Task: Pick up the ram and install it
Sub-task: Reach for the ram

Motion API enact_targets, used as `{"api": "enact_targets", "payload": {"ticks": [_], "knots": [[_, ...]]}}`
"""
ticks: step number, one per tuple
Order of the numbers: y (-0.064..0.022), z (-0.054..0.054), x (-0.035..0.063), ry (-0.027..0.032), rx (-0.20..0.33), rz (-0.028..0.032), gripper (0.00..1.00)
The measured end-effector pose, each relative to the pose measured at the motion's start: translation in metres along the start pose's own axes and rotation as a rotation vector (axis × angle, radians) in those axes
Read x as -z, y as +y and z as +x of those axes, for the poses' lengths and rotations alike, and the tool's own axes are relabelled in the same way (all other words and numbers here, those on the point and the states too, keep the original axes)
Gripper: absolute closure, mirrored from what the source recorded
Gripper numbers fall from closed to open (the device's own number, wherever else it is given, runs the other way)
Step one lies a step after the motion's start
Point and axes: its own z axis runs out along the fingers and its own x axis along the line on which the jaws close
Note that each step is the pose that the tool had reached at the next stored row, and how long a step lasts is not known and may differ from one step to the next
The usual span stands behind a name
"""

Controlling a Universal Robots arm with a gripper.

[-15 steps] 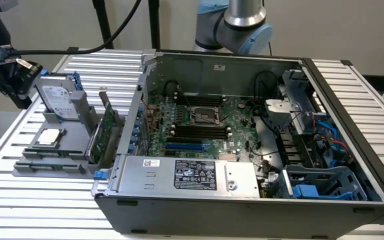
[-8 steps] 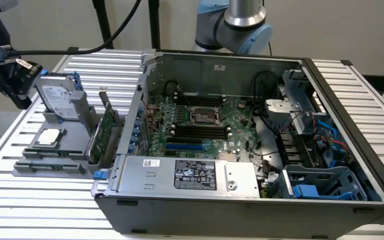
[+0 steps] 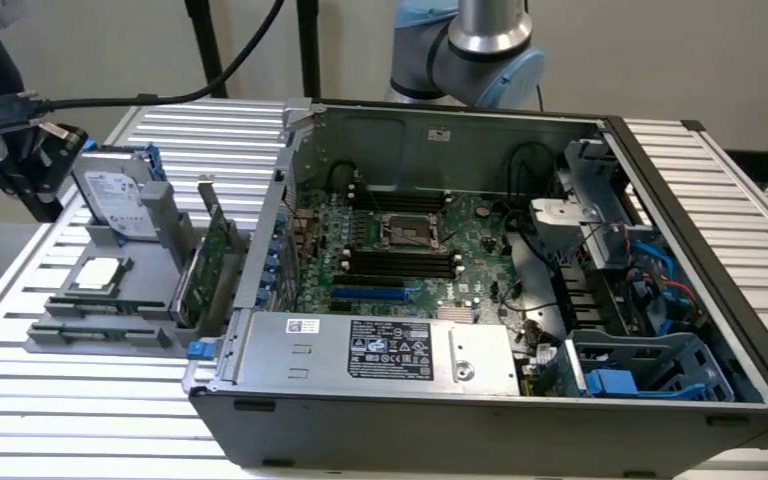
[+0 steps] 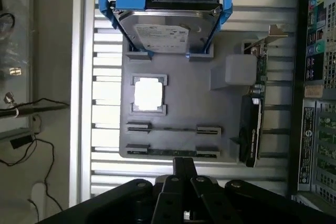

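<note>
My gripper (image 4: 184, 167) hangs above the near edge of a grey parts holder (image 4: 178, 103), its two fingers pressed together with nothing visible between them. In the exterior view the gripper (image 3: 31, 150) is at the far left, over that holder (image 3: 97, 335). The holder carries two rows of small slotted brackets (image 4: 173, 128), and a thin stick shows in each row. The ram is in view. The open computer case (image 3: 491, 300) lies on its side, and the motherboard's black slots (image 3: 391, 262) stand bare.
A hard drive in a blue carrier (image 4: 165, 30) leans at one end of the holder, with a silver processor (image 4: 148, 94) beside it. A green expansion card with a metal bracket (image 4: 254, 114) stands on the holder's edge near the case. Cables run at the exterior view's left.
</note>
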Motion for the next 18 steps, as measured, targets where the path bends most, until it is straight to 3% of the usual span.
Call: {"api": "enact_targets", "payload": {"ticks": [18], "knots": [[-0.0005,0.0,-0.0116,0.0144,0.327,0.0063,1.0]]}}
